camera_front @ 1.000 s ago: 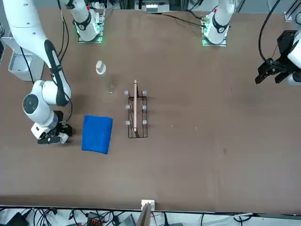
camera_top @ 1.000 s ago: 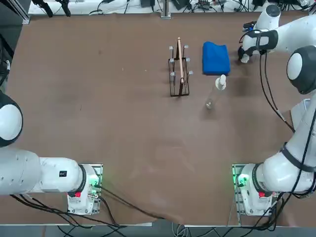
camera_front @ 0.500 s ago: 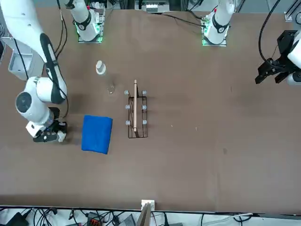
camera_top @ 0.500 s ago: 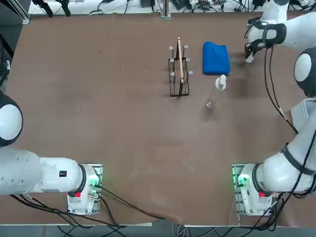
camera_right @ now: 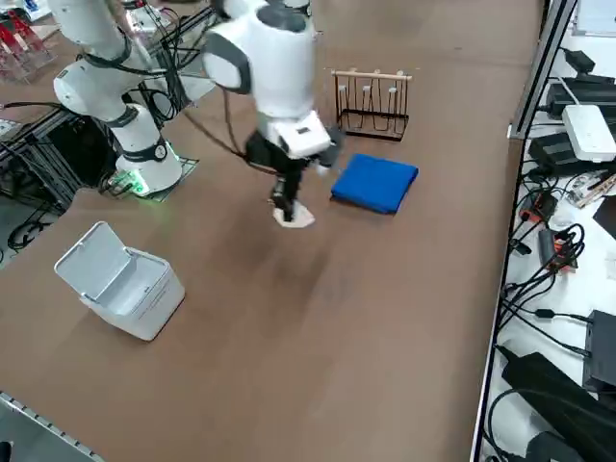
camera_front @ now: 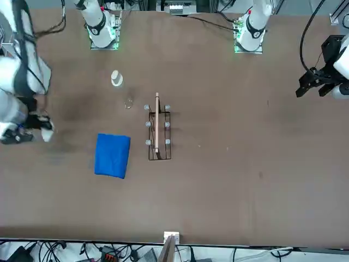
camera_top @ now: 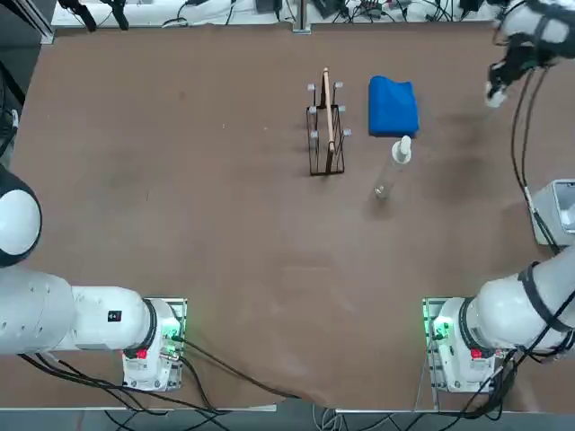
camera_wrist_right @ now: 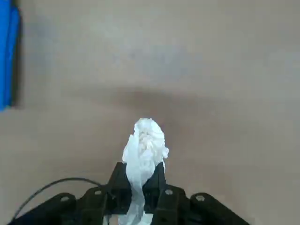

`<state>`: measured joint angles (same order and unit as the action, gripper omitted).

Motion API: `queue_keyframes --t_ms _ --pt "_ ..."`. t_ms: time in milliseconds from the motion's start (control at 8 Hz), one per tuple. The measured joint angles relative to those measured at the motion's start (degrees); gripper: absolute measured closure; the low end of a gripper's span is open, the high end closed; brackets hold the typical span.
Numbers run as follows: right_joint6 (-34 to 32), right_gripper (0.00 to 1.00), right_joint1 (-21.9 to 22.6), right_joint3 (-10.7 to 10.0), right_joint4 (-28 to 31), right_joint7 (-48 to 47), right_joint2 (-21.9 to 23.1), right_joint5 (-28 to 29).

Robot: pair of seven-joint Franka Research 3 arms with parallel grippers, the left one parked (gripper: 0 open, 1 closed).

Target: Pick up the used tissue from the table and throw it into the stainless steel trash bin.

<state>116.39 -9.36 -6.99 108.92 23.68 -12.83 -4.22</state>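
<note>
Top view: The right gripper (camera_top: 493,92) sits near the far right corner of the counter (camera_top: 180,206), close to the counter's right edge. The used tissue (camera_top: 492,97) shows as a small white spot at its tip. The stainless steel trash bin (camera_top: 559,208) stands at the right edge of the counter, only partly in frame, well apart from the gripper. Bare counter lies between the two. The blue cloth (camera_top: 393,106), the bottle (camera_top: 395,162) and the wire rack (camera_top: 325,126) lie toward the centre, clear of the gripper.

Front view: The right gripper (camera_front: 44,131) is at the picture's left border, with the used tissue (camera_front: 47,132) white at its end. The blue cloth (camera_front: 112,155) lies near it, not touching. The counter (camera_front: 245,164) is open across its other half.

Right side view: The right gripper (camera_right: 285,208) hangs above the counter (camera_right: 385,318) with the used tissue (camera_right: 294,216) at its tip, just beside the blue cloth (camera_right: 375,182). The stainless steel trash bin (camera_right: 120,279) stands near the counter's edge with its lid raised; open surface separates it from the gripper.

Right wrist view: The fingers (camera_wrist_right: 156,180) are clenched on the used tissue (camera_wrist_right: 143,147), whose crumpled end projects past the fingertips above bare counter (camera_wrist_right: 211,70). An edge of the blue cloth (camera_wrist_right: 6,61) is visible to one side.
</note>
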Motion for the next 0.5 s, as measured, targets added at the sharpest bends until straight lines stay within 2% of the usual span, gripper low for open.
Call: queue_keyframes --t_ms 250,500 --pt "-3.0 0.88 -7.4 -0.1 0.7 9.4 1.7 0.0" --pt "-3.1 0.89 -13.4 -0.2 2.2 16.3 1.8 -0.2"
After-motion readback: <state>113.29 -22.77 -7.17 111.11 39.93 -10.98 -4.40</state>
